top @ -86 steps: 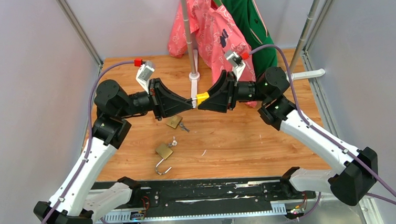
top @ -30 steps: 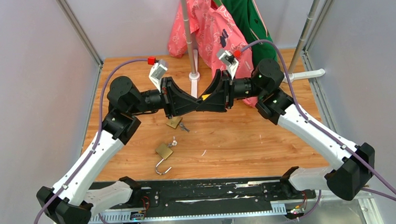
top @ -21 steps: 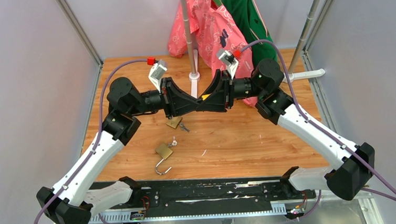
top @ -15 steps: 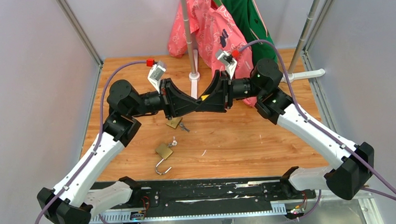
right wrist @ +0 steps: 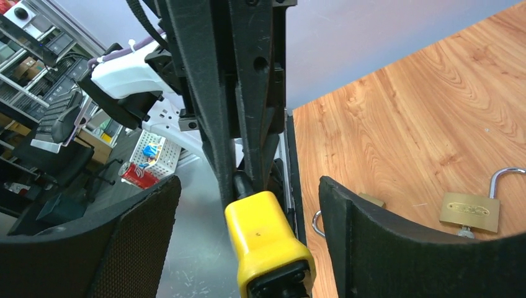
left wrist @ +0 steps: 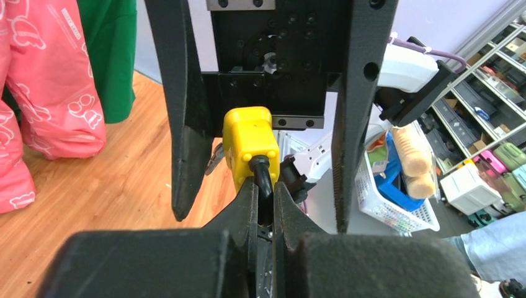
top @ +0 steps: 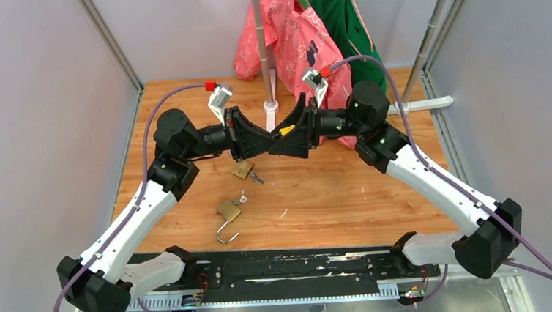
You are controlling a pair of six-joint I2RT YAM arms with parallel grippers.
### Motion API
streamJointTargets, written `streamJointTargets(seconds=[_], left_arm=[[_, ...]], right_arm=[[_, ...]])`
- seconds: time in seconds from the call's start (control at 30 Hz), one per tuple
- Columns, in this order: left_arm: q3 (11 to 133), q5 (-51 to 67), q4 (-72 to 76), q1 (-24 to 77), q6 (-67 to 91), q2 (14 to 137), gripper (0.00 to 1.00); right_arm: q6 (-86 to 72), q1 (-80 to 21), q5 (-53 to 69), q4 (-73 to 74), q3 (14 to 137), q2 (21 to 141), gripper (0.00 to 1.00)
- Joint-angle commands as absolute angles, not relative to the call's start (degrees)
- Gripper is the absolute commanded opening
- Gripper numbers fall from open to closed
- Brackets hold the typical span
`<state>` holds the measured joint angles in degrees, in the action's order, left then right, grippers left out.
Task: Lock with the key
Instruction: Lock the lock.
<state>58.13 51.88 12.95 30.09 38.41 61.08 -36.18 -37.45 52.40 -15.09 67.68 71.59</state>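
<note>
- Hanging in the air over the far half of the bench [top: 378, 185], about midway between its left and right edges, is the yellow lock [left wrist: 248, 139].
- The left hand [left wrist: 267, 192] is pinched narrow on the black shackle [left wrist: 262, 171] where it leaves the yellow body.
- The right hand [right wrist: 249, 179] stands wide around the body. Neither finger touches its sides, and nothing is clamped.
- The body looks hard, smooth and probably slippery, stiff and not fragile, with some weight for its size.
- The round shackle is a poor hold because the lock could pivot on it. The flat sides of the body are the better place to grip, leaving the dark keyway end free.
- Two brass padlocks [top: 228, 211] and small keys [top: 257, 176] lie nearer the bench's middle.
</note>
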Motion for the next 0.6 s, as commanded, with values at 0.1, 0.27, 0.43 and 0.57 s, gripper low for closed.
streamJointTargets(seconds=[0.1,0.27,0.43,0.57], left_arm=[[59.17,58.08,18.28,29.18,40.25,61.77,0.00],[60.23,60.13,18.28,28.36,40.02,61.45,0.00],[60.24,60.16,18.30,27.74,39.86,60.66,0.00],[60.05,59.78,18.28,27.27,39.98,60.35,0.00]], right_arm=[[-36.50,-34.86,52.28,-16.27,66.19,69.32,0.86],[-36.73,-31.31,54.83,-15.75,65.80,68.41,0.87],[-36.47,-29.15,57.60,-14.93,66.45,67.82,0.88],[-36.59,-28.84,60.93,-14.99,67.13,67.04,0.89]])
